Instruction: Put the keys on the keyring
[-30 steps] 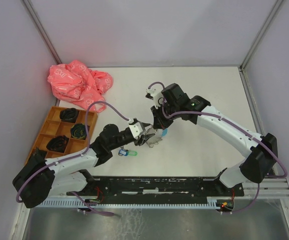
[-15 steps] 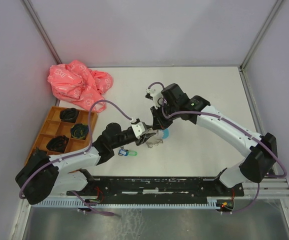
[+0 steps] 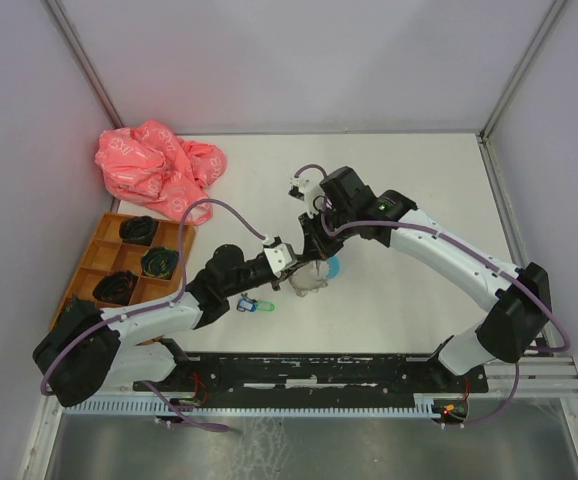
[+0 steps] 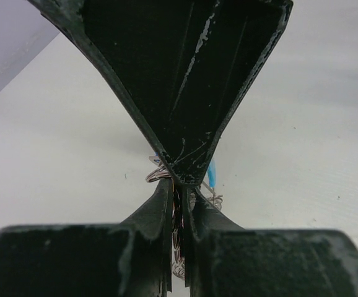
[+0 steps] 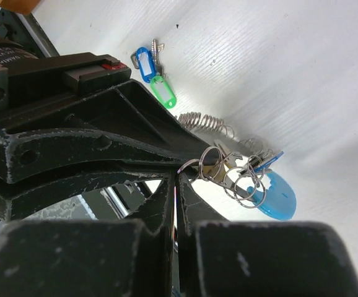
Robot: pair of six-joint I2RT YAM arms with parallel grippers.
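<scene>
Currently, both arms are reaching to the middle of the white table [image 3: 419, 180], where their tips are meeting over the keyring [image 3: 309, 281]. The left gripper [image 4: 178, 190] is standing with its fingers drawn together, and a thin strip of bright metal from the keyring is showing pinched in the narrow slit between them. The right gripper [image 5: 174, 180] is likewise standing closed, finger pressed against finger. One wire ring is sitting right at its tip, but whether it is being nipped cannot be told. The two grippers are facing each other nose to nose, tips touching or very nearly so. The keyring is showing as a loose cluster at and just beyond those tips. Several split rings [image 5: 248, 184] are overlapping one another, a light-blue oval fob [image 5: 275, 197] is lying against them on the right arm's side, and a stretch of silver coil [image 5: 207, 120] is trailing over the table beside them. The keys [image 3: 254, 305] are lying apart from this cluster, on the table close beside the left arm, towards the near edge. They are carrying a blue tag [image 5: 143, 63] and a green tag [image 5: 163, 91], the two touching, with metal blades showing at the blue tag's end. At the far left a crumpled pink bag [image 3: 157, 168] is resting on the table, and an orange divided tray [image 3: 97, 256] is sitting just beside it, dark bundles occupying some of its compartments.
</scene>
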